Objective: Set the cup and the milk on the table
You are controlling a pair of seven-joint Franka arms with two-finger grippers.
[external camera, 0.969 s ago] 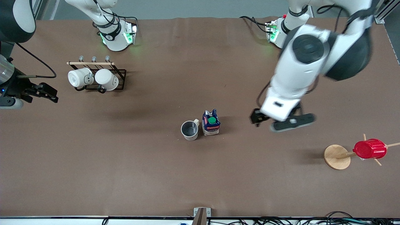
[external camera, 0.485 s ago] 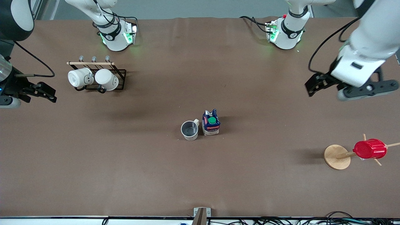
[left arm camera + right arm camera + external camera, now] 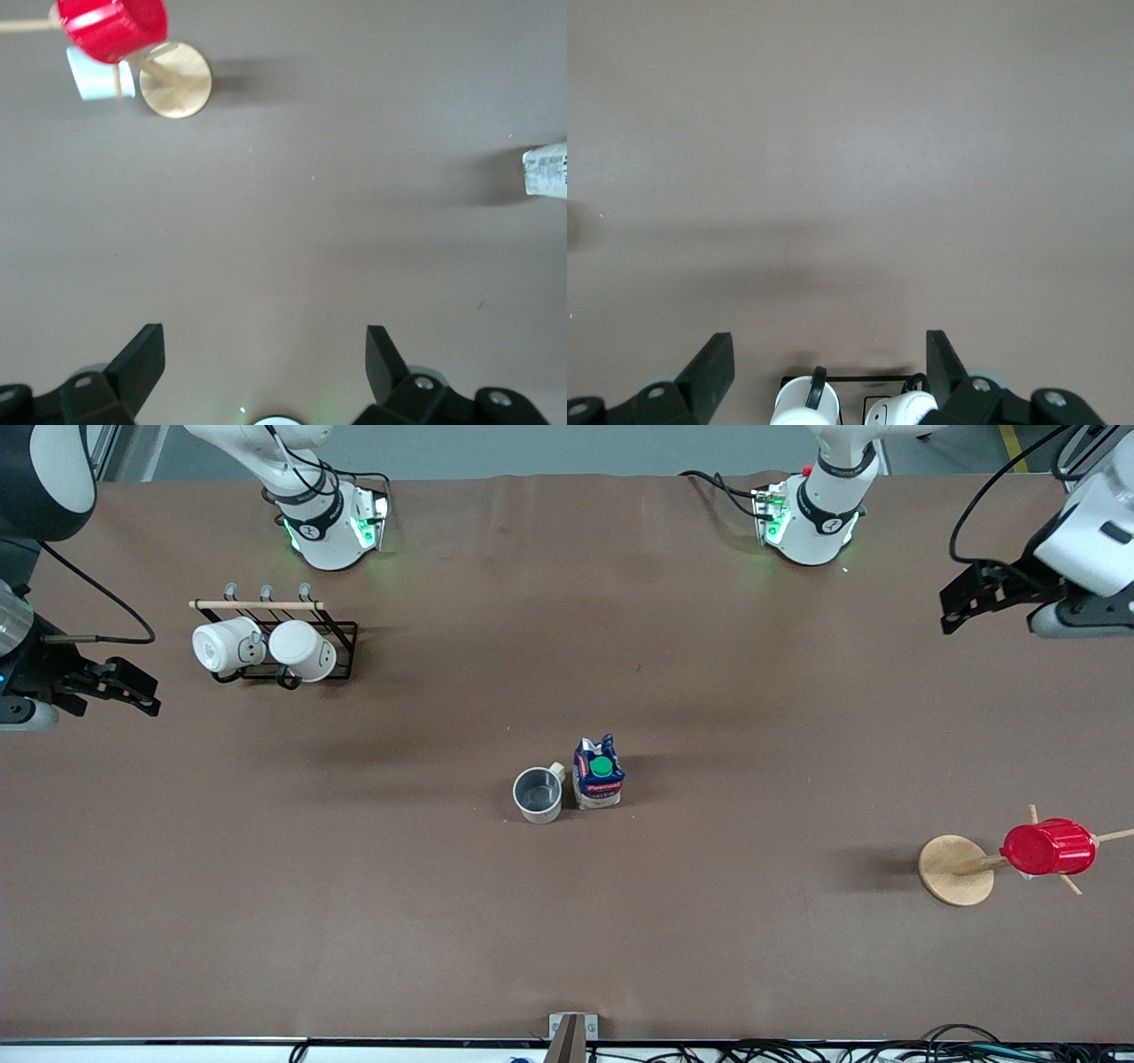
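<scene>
Table (image 3: 354, 921): cup (image 3: 538, 794) touching milk (image 3: 599, 772); both tools raised, open.

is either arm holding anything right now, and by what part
Nothing is held. The left tool and right tool are both open and empty; the cup and milk stand on the table.

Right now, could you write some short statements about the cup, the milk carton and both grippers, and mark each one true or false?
1. The cream-white mug with grey inside stands on the brown cloth table. True.
2. The blue-and-white gable-top milk carton lies on its side. False: it stands upright beside the mug.
3. The left gripper holds the carton. False: it is open and empty.
4. The right gripper is open. True.
</scene>
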